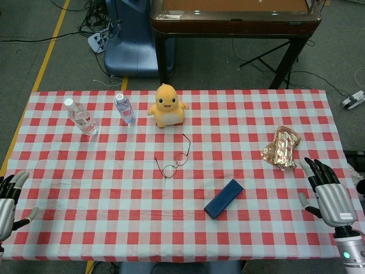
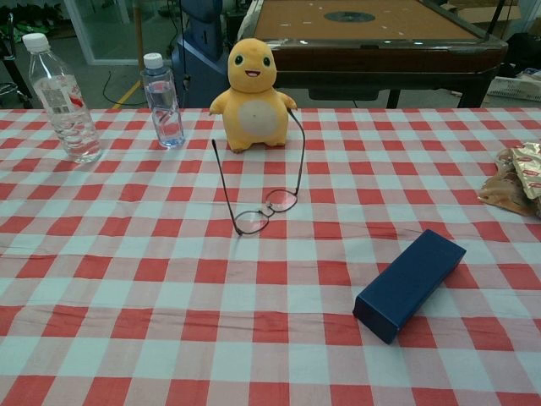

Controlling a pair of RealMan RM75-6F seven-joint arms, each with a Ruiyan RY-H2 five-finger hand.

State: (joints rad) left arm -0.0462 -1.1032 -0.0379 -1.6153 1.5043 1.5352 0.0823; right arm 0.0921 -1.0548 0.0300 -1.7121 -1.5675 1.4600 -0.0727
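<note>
Both hands idle at table edge: left hand (image 1: 10,201) and right hand (image 1: 328,194) empty, fingers spread. Gold snack packet (image 1: 282,148) lies nearest the right hand; blue glasses case (image 1: 224,198) mid-table. A flat, top-down approach is advised; packet judged crinkly, slippery.

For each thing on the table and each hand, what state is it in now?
Left hand: open, holds nothing.
Right hand: open, fingers spread.
Glasses: unfolded, temples open.
Blue case: closed, lying flat.
Two water bottles: upright, capped.
Plush toy: upright.
Snack packet: lying crumpled.
</note>
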